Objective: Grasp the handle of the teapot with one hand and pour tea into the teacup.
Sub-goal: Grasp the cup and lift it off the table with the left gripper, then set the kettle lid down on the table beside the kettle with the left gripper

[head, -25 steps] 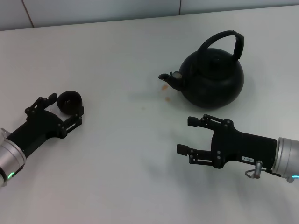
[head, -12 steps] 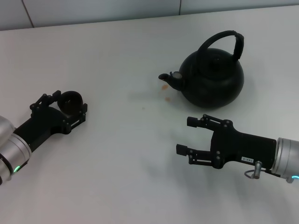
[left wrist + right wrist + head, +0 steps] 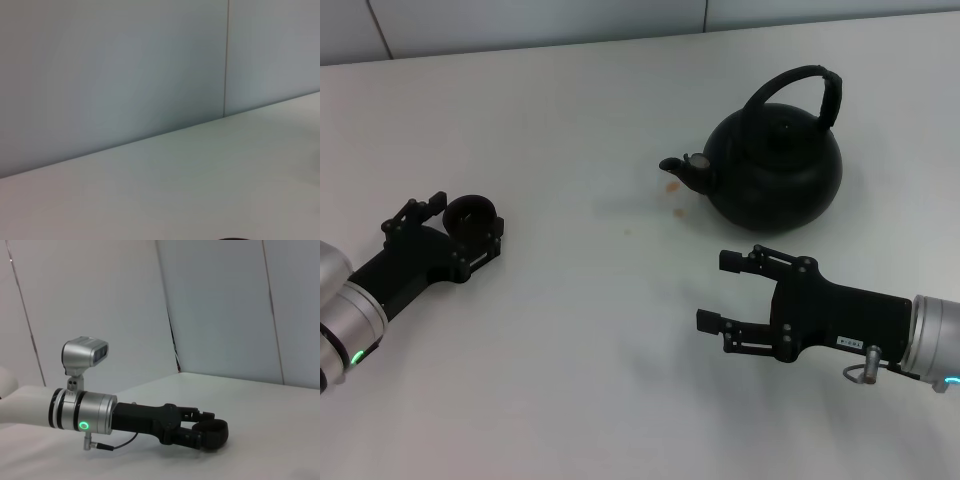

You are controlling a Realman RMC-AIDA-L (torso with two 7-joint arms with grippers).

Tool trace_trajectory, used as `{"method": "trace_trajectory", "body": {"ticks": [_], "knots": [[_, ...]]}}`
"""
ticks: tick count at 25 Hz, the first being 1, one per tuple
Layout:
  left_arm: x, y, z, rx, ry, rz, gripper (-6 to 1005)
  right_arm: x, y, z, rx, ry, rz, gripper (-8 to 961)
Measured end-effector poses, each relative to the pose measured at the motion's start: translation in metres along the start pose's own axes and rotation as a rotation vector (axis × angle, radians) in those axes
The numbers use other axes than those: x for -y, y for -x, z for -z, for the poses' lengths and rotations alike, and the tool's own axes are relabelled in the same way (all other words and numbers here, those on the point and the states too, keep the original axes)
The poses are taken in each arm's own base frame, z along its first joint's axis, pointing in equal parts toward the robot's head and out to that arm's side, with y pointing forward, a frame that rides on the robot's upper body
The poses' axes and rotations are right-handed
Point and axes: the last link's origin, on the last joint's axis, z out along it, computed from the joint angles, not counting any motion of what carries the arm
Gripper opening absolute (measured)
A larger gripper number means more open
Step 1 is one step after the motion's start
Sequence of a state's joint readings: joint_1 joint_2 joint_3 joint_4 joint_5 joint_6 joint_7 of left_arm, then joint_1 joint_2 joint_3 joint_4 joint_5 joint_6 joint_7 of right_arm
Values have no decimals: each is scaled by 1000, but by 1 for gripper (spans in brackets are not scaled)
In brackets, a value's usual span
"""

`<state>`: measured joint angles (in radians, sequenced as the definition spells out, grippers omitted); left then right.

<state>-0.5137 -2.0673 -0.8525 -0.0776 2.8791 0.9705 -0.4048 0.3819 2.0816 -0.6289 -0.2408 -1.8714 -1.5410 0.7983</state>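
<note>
Between left gripper (image 3: 470,228) fingers, clasped: teacup (image 3: 474,215), base hidden; right gripper (image 3: 725,291) spread, near teapot (image 3: 775,170)

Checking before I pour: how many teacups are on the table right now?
1. The teacup sits at the table's left, between the fingers of the left gripper, well apart from the teapot. No other shows.

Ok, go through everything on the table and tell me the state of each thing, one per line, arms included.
teapot: upright on the table, lid on, spout toward the robot's left, ungrasped.
handle: raised in an arch over the pot, free.
teacup: upright on the table, between the left gripper's jaws.
left gripper: jaws around the teacup, low at the table.
right gripper: jaws open, empty, just in front of the teapot.
</note>
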Motion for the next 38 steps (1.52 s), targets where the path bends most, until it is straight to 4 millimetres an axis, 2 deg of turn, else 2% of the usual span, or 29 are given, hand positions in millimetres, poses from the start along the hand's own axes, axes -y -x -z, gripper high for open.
{"method": "trace_trajectory", "body": {"ticks": [10, 23, 29, 32, 37, 38], "knots": [[-1, 0, -1, 5, 3, -2, 834, 0, 0, 0, 2, 0, 0, 833], [-3, -2, -2, -6, 15, -5, 689, 0, 0, 0, 2, 0, 1, 832], [-4, -3, -3, -11, 24, -6, 690, 0, 0, 0, 2, 0, 1, 832], [-21, -9, -7, -32, 113, -34, 689, 0, 0, 0, 2, 0, 0, 833], [-26, -11, -9, -36, 145, -44, 689, -1, -1, 2, 1, -3, -4, 833], [-37, -17, -14, -50, 205, -51, 689, -1, -1, 2, 1, -4, -5, 833]]}}
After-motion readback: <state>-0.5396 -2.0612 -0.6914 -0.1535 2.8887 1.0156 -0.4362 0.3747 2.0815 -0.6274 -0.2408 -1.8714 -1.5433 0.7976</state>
